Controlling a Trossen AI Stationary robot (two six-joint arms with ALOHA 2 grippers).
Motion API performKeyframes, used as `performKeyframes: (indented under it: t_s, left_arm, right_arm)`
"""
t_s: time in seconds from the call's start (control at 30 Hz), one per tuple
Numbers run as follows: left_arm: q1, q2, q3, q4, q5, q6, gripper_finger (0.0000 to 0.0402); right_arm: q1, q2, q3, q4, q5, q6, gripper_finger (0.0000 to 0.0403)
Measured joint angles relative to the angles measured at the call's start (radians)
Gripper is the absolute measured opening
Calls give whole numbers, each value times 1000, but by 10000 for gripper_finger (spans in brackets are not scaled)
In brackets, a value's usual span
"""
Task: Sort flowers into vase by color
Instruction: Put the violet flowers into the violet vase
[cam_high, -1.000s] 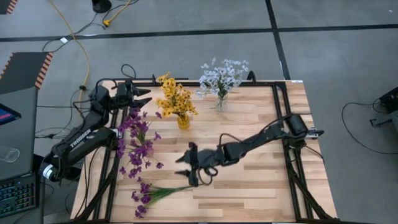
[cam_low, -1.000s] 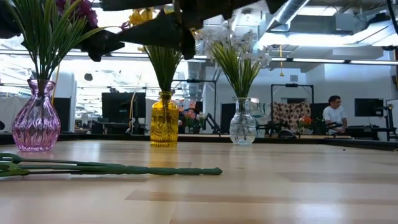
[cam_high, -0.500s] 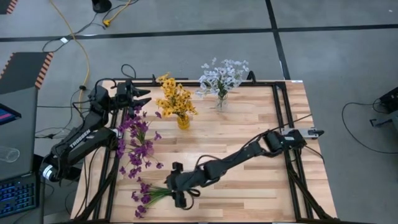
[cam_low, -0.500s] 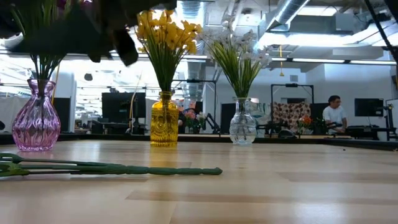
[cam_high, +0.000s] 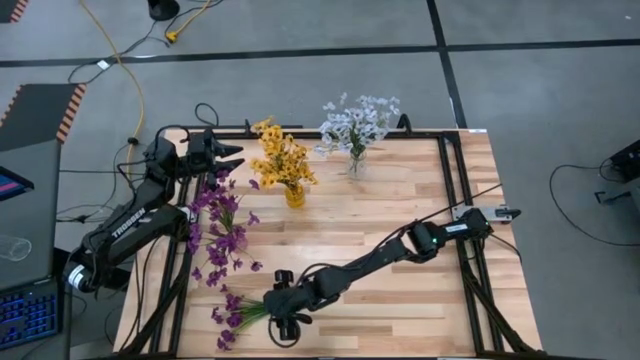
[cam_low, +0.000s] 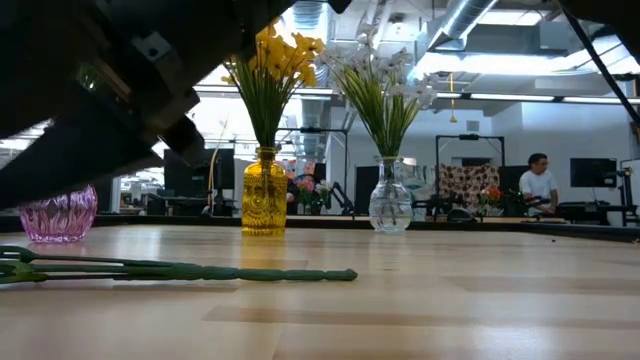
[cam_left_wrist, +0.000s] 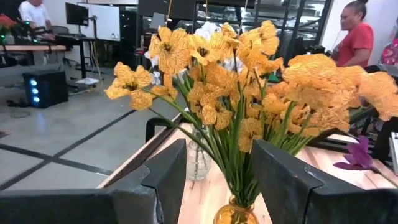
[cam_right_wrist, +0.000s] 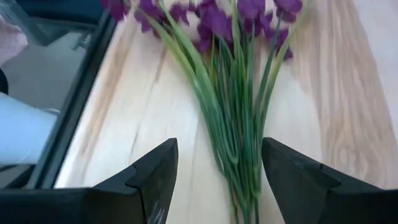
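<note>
We found the right gripper (cam_high: 283, 318) near the table's (cam_high: 400, 210) front-left corner, fingers (cam_right_wrist: 155, 171) spread wide and empty, poised over a purple bunch (cam_high: 240, 315) lying flat there, stems (cam_low: 180, 270) pointing toward the middle. We judged the bunch light, its thin stems springy and loose, blossoms easily crushed, so we would pinch across the gathered stems, clear of the blooms. The left gripper (cam_high: 215, 152) waited at the back-left corner, half open and holding nothing, near the yellow bunch (cam_left_wrist: 249, 87) in its vase (cam_low: 264, 192).
</note>
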Motion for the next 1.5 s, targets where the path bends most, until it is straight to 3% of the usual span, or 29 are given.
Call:
performKeyframes:
  t_s: [1.17,1.3,1.5]
  left_arm:
    - [0,0,0,2,-3,3,170]
    - [0,0,0,2,-4,3,170]
    - [0,0,0,2,-5,3,170]
  right_arm:
    - [-19,67,-1,54,50,-60,259]
    - [-18,67,0,30,50,-60,243]
    - [-18,66,0,21,51,-59,187]
